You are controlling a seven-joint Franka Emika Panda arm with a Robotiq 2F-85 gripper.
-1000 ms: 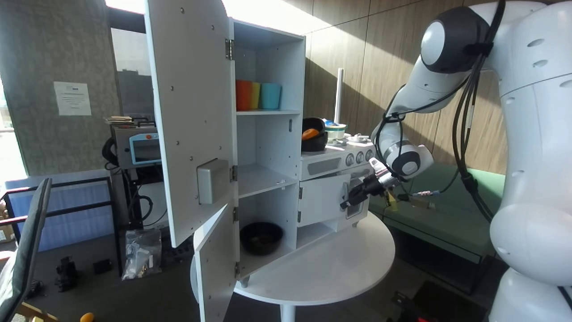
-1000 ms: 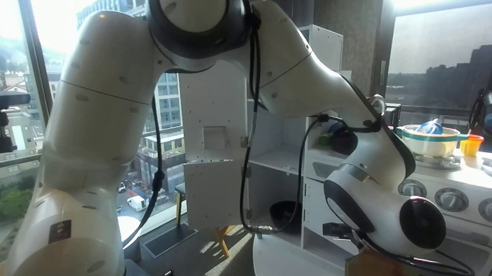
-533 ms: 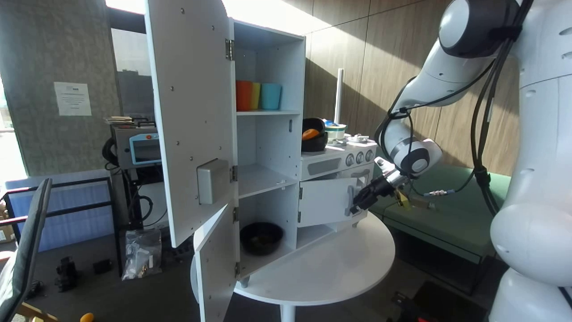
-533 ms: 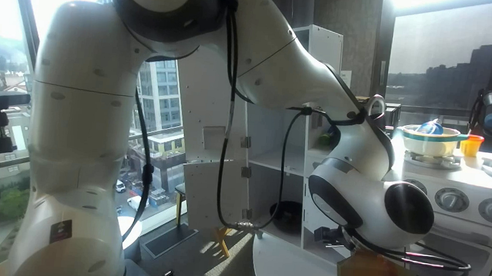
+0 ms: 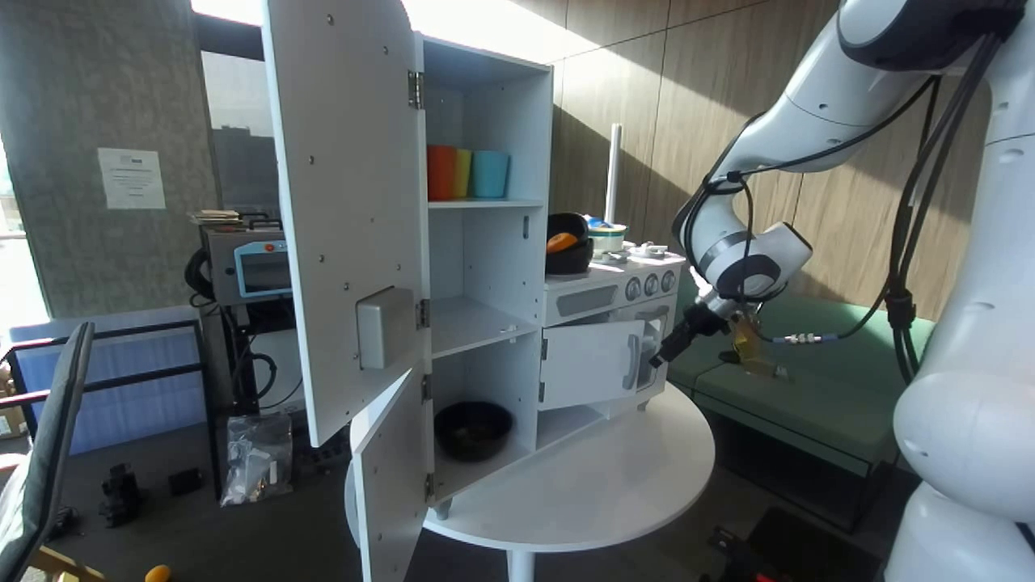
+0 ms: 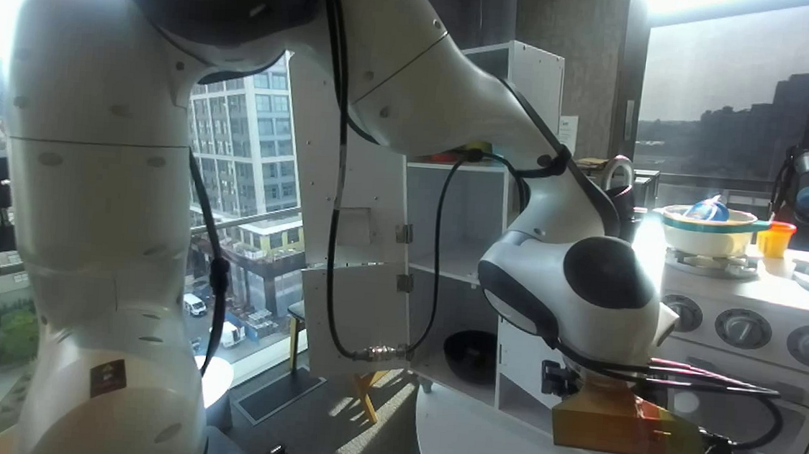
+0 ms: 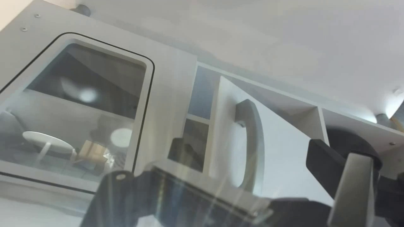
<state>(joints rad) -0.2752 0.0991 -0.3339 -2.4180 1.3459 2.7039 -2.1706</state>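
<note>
Play-kitchen cabinet door: ajar, partway, travel apparently remaining either way; arched handle unheld, gripper spread wide.

Smooth cabinet door, matt handle, glossy reflective oven window, mostly matt pincer.

Hard sunlight, hazy wrist-view glare
</note>
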